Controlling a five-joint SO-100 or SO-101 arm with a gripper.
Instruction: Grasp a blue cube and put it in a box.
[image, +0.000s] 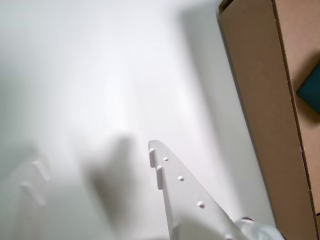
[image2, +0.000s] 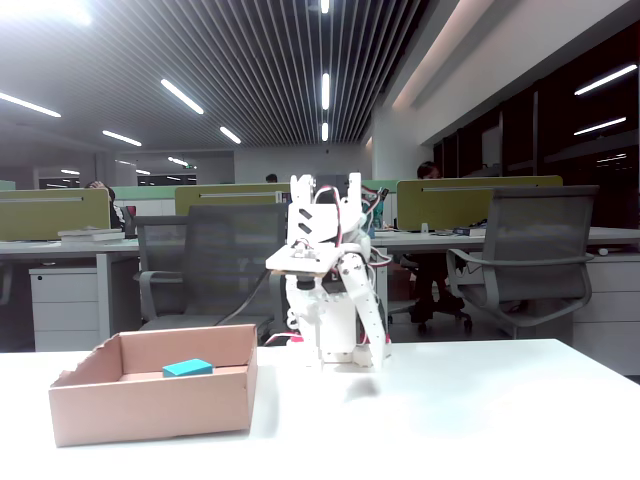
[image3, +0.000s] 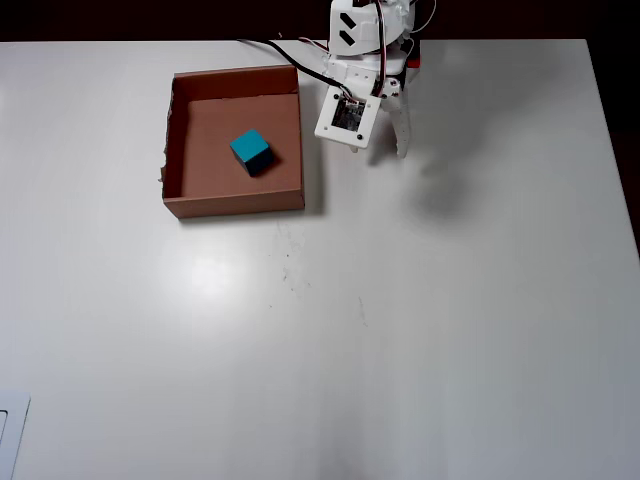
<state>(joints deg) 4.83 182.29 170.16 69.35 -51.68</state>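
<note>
In the overhead view the box (image3: 180, 140) sits left of the arm on the white table (image3: 400, 330), and the blue cube (image3: 251, 152) lies inside it, near the middle of its floor, apart from every wall. To the box's right the end effector (image3: 385, 140) is folded back near the arm's base, clear of the box; in the wrist view its fingers (image: 185, 190) stand well apart, holding nothing. The placing looks done; a clean finish only needs the arm parked clear of the box's right wall
</note>
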